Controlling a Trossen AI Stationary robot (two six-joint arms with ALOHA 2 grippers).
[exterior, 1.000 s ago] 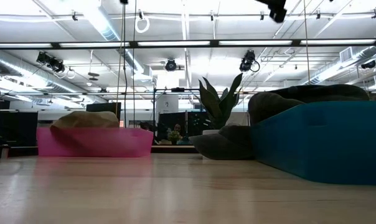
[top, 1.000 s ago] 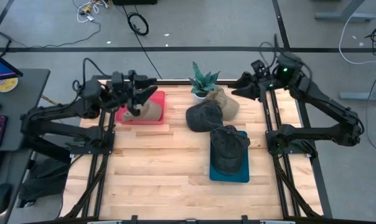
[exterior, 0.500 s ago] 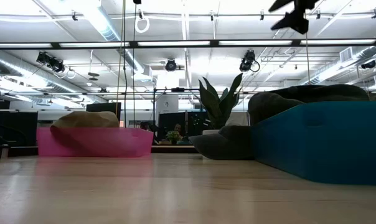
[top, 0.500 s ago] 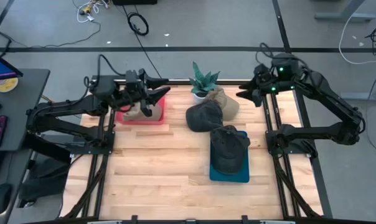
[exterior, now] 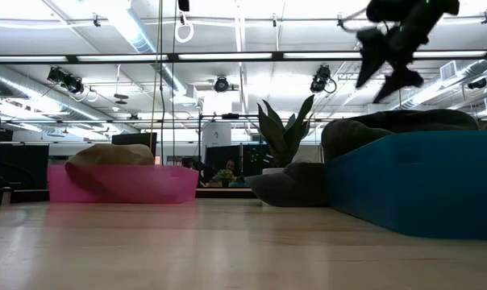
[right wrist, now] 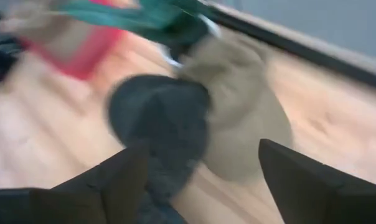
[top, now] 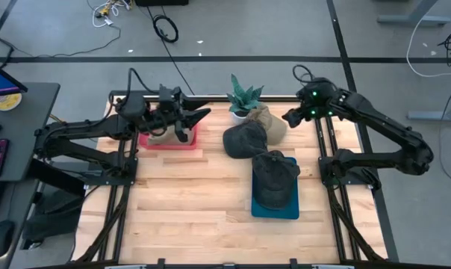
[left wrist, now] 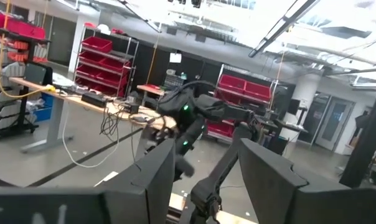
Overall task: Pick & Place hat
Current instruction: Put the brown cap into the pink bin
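Hats: four counted. Right claw (top: 287,117) hangs open and empty above the far bench edge, just right of the loose tan hat (top: 272,123). That tan hat touches a loose dark hat (top: 243,140) on the bench (top: 181,202); one potted plant (top: 243,99) stands just behind them. Third hat, dark (top: 275,179), sits in the single blue tray (top: 274,211). Left claw (top: 198,117), fingers parted, nothing held, hovers over the single pink tray's (top: 188,141) right end; fourth hat, tan (top: 163,135), lies inside.
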